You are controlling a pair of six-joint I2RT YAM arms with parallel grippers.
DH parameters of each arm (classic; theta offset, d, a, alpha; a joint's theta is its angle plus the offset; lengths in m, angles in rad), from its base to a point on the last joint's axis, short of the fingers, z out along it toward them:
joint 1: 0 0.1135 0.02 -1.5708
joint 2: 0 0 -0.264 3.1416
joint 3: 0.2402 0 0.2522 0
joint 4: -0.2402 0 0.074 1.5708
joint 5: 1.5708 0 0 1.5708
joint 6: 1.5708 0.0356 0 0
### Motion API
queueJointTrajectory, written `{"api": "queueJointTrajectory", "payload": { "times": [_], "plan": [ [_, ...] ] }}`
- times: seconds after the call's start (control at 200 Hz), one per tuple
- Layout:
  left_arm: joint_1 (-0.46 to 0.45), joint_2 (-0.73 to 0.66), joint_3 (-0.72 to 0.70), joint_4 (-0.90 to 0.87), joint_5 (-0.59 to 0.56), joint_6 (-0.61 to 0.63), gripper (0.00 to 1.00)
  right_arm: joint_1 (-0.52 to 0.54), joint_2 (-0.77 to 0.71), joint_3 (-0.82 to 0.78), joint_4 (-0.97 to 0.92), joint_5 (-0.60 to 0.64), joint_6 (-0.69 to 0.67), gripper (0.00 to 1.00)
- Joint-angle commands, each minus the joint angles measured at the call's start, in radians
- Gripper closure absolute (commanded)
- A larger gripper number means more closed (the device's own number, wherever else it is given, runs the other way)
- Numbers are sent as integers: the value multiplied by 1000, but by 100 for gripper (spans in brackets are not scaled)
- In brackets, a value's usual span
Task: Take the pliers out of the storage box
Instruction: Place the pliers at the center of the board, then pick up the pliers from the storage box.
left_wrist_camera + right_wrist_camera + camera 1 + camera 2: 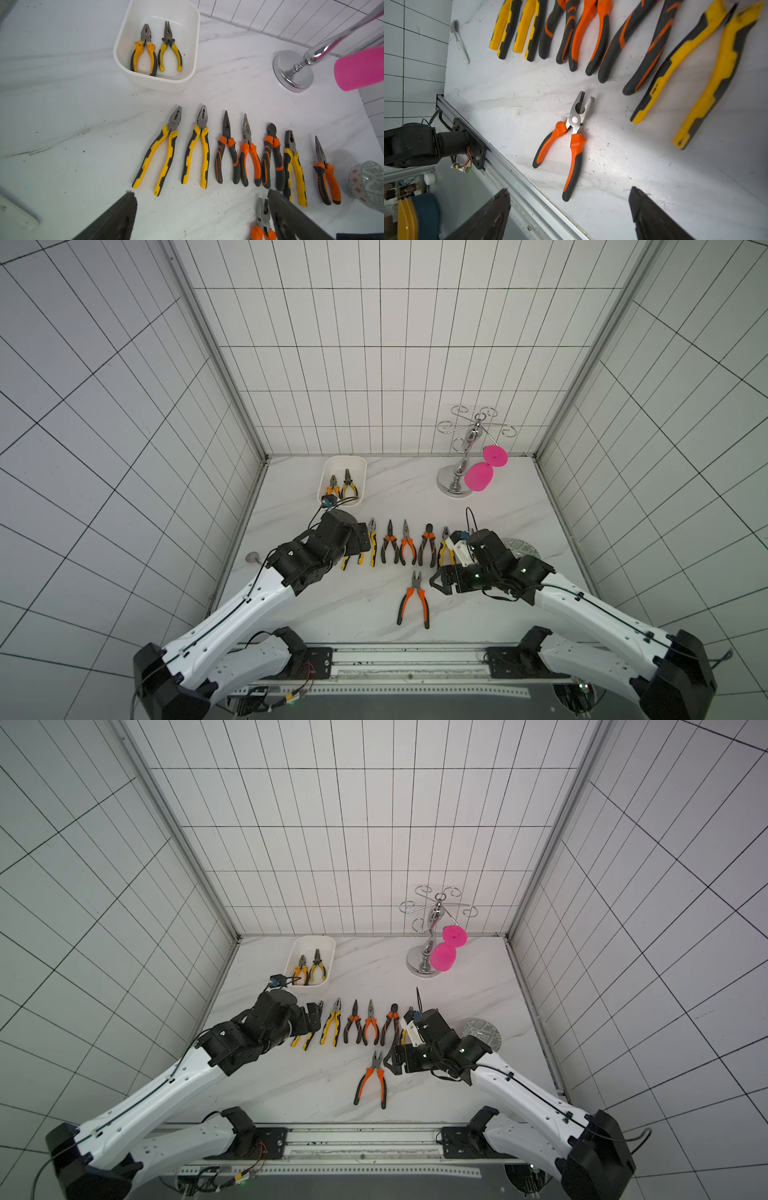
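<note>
the pliers (372,543), small steel-jawed hand tools with yellow-and-black or orange-and-black handles, are mostly out. in both top views a row of pairs (406,537) lies on the white marbled tabletop (353,610) just past the right end effector (434,581). a lone orange-handled pair (415,588) sits right beside its tips. the white plastic rectangular storage box (362,472) stands well beyond, holding two yellow-handled pairs (348,482).

in the left wrist view the left end effector (200,192) is spread wide and empty. seven pairs lie side by side ahead of it, with the box and its two pairs farther ahead.

in the right wrist view the right end effector is spread too, gripping nothing. the lone pair lies flat, one handle end reaching between the fingers (494,214) and touching neither.

so i judge eight out, two left to fetch.
</note>
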Motion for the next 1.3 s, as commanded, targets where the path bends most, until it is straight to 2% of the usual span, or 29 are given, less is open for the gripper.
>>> {"api": "queueJointTrajectory", "payload": {
  "times": [0.0,0.09,0.215,0.3,0.36,0.45,0.52,0.61,0.954,1.074,1.294],
  "plan": [
    [112,62,75,11,109,87,1,6,12,119,12,91,-84,8],
    [214,147,140,-2,165,139,1,6,59,187,14,86,-122,8],
    [296,290,250,-26,184,221,4,7,143,292,14,79,-176,8],
    [339,402,335,-59,198,243,10,6,209,367,2,73,-226,8],
    [357,485,409,-94,167,232,16,6,255,425,-23,72,-264,8],
    [361,604,523,-142,141,273,22,6,311,511,-75,63,-325,7],
    [361,715,616,-192,137,297,33,6,339,547,-97,61,-365,7],
    [361,839,714,-237,136,315,37,4,374,581,-116,69,-403,7],
    [361,1121,918,-160,131,397,67,-52,452,649,-195,19,-552,7],
    [366,1198,998,-145,90,434,70,-78,455,650,-198,-4,-559,7],
    [384,1337,1140,-126,92,475,71,-108,464,659,-231,-13,-563,7]
  ]
}}
